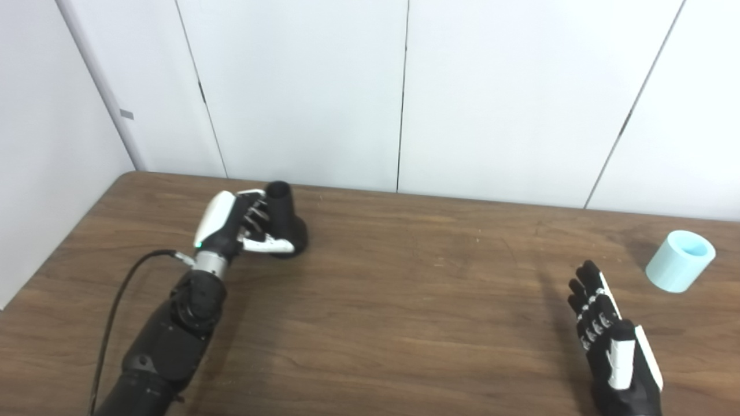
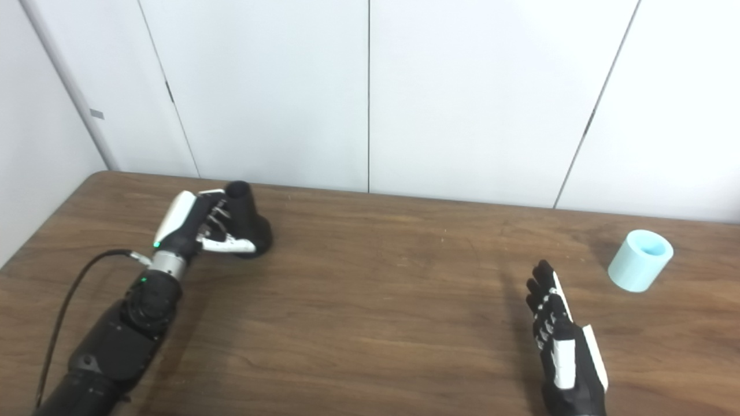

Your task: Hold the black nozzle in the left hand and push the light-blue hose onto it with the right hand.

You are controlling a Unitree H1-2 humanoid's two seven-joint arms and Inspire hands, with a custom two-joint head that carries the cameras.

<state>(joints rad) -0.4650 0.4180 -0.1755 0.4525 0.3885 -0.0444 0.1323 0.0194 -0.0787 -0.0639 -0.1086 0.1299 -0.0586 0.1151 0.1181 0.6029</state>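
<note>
Step in hand: by my reading, the first half, securing the nozzle; the hose has not been taken up yet.
Left hand: the left hand [image 1: 243,222] is wrapped round the black nozzle [image 1: 284,216], fingers against its left side and thumb across the flared base, so it looks to be gripping it.
Black nozzle: upright on the worktop [image 1: 404,289], open narrow end upward, base apparently on the wood; whether it has left the surface I cannot tell.
Right hand: the right hand [image 2: 563,352] is well to the right of the nozzle and nearer the front edge, fingers stretched out and apart, holding nothing.
Light-blue hose: the light-blue hose [image 2: 640,260] is a short stubby cylinder standing upright far to the right of the nozzle, open end up, just beyond the right hand and not touching it.
Worktop: dark wood grain; only these two things lie on the part I can see.
Next move, as I judge it: the right hand must reach on past its fingertips to the hose, close round its wall, then carry it across toward the nozzle and line its bore up with the nozzle's top.
</note>
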